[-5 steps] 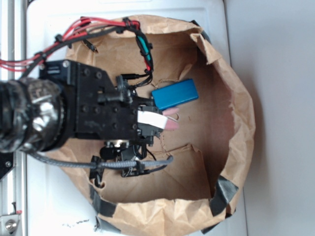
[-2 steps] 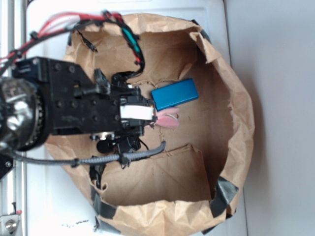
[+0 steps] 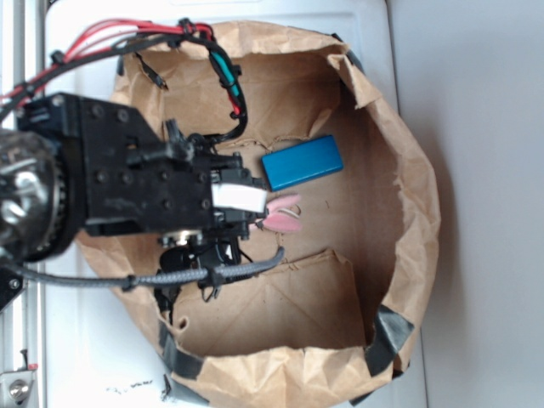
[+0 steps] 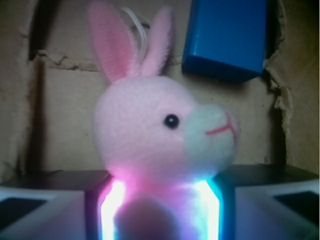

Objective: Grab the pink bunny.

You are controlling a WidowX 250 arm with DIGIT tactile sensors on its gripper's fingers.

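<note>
The small soft pink plush bunny (image 4: 160, 145) with the paler muzzle, dark eye and two long ears sits between the two pale finger pads (image 4: 45, 210) of the black motor-driven gripper (image 3: 259, 214), which are pressed against its lower body on both sides; the wrist view shows plush bulging above the pads, so the gripper is clamped on the bunny. In the exterior view only the pink ears (image 3: 283, 215) stick out past the fingertips, near the middle of the crumpled brown paper bag (image 3: 408, 153) that is rolled down into a shallow basin, a little toward its left edge where the arm enters.

The glossy blue rectangular block (image 3: 303, 162) lies just beside the ears, toward the bag's upper edge, apart from the bunny and not between the fingers.

The step in hand looks like securing and lifting. To do it well, the squeeze should stay firm, since plush compresses and may slip (the pads hold the body, not the head, which is a fair place to grip). A straight upward lift seems best, keeping the ears clear of the block and the loose grey cable (image 3: 204, 274) off the torn flap (image 3: 280, 297) of paper at the bag's lower side. Whether the bunny rests on the bag floor or is already off it, I cannot tell.
</note>
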